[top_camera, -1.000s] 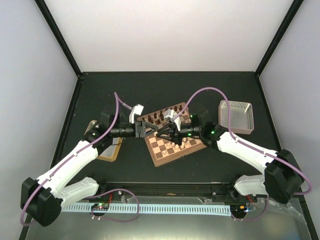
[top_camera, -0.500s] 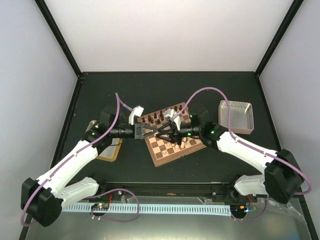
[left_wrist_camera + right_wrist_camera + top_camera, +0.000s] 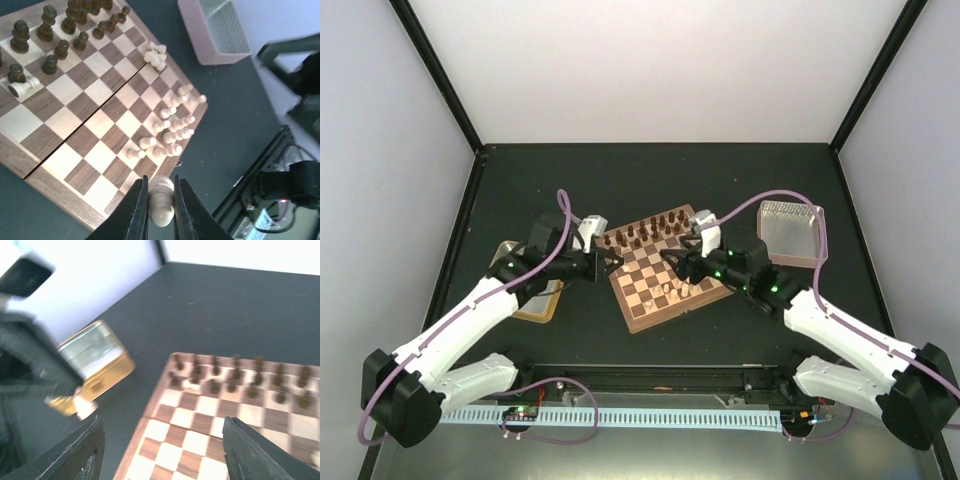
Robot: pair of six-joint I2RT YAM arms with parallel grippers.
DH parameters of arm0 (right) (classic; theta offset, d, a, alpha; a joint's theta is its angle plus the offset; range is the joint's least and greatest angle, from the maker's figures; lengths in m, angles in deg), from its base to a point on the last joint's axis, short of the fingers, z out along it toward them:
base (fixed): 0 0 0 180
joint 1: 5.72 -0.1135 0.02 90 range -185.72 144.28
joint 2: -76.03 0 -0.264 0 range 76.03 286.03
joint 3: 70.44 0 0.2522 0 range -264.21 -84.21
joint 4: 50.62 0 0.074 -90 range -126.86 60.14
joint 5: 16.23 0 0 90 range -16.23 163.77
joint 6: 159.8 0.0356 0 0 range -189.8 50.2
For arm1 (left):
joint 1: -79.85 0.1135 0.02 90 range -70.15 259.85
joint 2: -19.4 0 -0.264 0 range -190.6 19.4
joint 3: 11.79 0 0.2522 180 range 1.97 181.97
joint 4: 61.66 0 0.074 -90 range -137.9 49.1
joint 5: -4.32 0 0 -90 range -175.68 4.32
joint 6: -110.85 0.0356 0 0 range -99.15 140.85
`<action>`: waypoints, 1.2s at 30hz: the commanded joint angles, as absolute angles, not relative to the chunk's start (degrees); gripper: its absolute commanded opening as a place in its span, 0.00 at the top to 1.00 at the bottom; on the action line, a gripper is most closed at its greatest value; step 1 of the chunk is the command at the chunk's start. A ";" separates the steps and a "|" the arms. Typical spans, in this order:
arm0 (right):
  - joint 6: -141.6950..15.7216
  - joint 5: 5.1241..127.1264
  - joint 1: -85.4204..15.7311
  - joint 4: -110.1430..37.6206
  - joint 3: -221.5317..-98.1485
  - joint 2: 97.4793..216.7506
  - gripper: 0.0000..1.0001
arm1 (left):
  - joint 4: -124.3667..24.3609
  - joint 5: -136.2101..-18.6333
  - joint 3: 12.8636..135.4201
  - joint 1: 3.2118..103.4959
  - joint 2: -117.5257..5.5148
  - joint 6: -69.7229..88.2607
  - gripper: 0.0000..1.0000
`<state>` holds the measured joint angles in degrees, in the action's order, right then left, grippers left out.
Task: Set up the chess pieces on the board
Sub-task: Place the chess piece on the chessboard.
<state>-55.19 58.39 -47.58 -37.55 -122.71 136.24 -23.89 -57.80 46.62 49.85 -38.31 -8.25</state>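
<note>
Chess pieces (image 3: 170, 131) of cream wood stand bunched in an untidy cluster along the near-right edge of the board (image 3: 640, 297). A pair (image 3: 156, 54) of them stands a little apart, around the right corner, about midway along the board's right edge. One more pale piece (image 3: 22, 88) looks tipped on its side among the dark pieces (image 3: 645, 232), which fill two rows along the far edge. The board lies turned at an angle in the middle of the dark table (image 3: 650, 180), with most of its middle squares bare. The left gripper (image 3: 161, 182) is clamped narrow on a single cream piece (image 3: 161, 204), pressing its sides, and holds it in the air over the left side of the board; from above, this gripper sits at the board's left corner. The right gripper (image 3: 162, 440) is spread wide with nothing between its fingers (image 3: 85, 450); from above it hovers over the right half of the board, just on the far side of the cream cluster. The two grippers are apart, with open squares between them. A gold tin (image 3: 542, 300) lies left of the board, partly under the left arm, and a pale tray (image 3: 795, 235) sits on the table to the right, well clear of the board
</note>
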 commanded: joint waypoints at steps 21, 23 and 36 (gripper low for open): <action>-31.13 99.80 -43.63 -29.06 -114.77 123.96 0.28 | -15.00 -90.73 62.34 18.23 -61.88 4.12 0.97; -31.22 99.59 -43.39 -29.04 -114.87 124.27 0.28 | -15.99 -91.25 62.24 17.42 -63.51 4.68 0.97; -31.48 99.12 -42.32 -28.59 -114.70 124.46 0.27 | -22.80 -93.61 59.83 16.92 -70.20 6.47 0.97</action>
